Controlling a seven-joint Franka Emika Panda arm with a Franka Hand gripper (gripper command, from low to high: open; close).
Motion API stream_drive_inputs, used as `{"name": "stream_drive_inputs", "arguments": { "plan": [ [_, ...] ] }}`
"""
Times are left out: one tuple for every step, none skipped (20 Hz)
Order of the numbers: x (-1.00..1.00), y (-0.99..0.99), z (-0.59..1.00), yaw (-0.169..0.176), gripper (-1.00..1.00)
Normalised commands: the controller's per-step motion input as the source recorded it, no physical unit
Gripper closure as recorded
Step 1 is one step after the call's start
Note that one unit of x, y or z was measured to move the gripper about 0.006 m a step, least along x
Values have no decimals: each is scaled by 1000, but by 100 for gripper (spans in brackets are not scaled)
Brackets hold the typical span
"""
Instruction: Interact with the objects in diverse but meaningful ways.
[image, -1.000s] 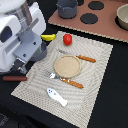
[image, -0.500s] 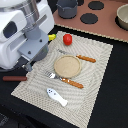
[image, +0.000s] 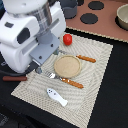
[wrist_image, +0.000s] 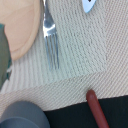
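My gripper (image: 39, 69) hangs well above the near-left part of the striped mat (image: 95, 85), just beside the fork (image: 64, 79). The arm's white body hides part of its fingers, but the jaws are wide open. A red tomato (image: 67, 39) lies at the mat's far edge. A round tan plate (image: 67, 65) sits mid-mat beside an orange-handled utensil (image: 86, 58). The white fish piece (image: 56, 96) lies near the front. The wrist view shows the fork's tines (wrist_image: 51, 47), the plate's rim (wrist_image: 22, 30), the fish's tip (wrist_image: 89, 4) and a red-brown handle (wrist_image: 97, 111). The banana is hidden.
The red-brown handle (image: 14, 78) lies off the mat on the dark table at the exterior view's left. A toy stove with black burners (image: 89, 18), a bowl (image: 122, 15) and a dark pot (image: 70, 7) stand at the back. A grey rounded shape (wrist_image: 22, 116) fills a wrist-view corner.
The arm has swung toward the exterior view's right and over the mat. It now covers the banana, which showed beside it before. The items on the mat have not moved.
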Motion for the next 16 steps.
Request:
{"name": "stream_drive_inputs", "arguments": {
  "plan": [
    [626,-191,-74,-18,-100],
    [600,-183,-83,-13,-100],
    [560,-194,-117,-6,-100],
    [531,-180,-123,-9,-100],
    [491,-174,-123,-10,-100],
    [500,-126,-111,-10,-100],
    [474,-97,-94,-9,-100],
    [414,-129,-114,-1,-100],
    [371,-129,-114,0,-100],
    [303,-189,-146,0,-100],
    [271,-174,-140,0,-100],
    [257,-146,-126,0,-100],
    [269,-131,-100,0,-100],
    [309,-114,-80,0,-100],
    [306,-120,-89,0,-100],
    [326,-117,-89,0,-100]
  ]
}}
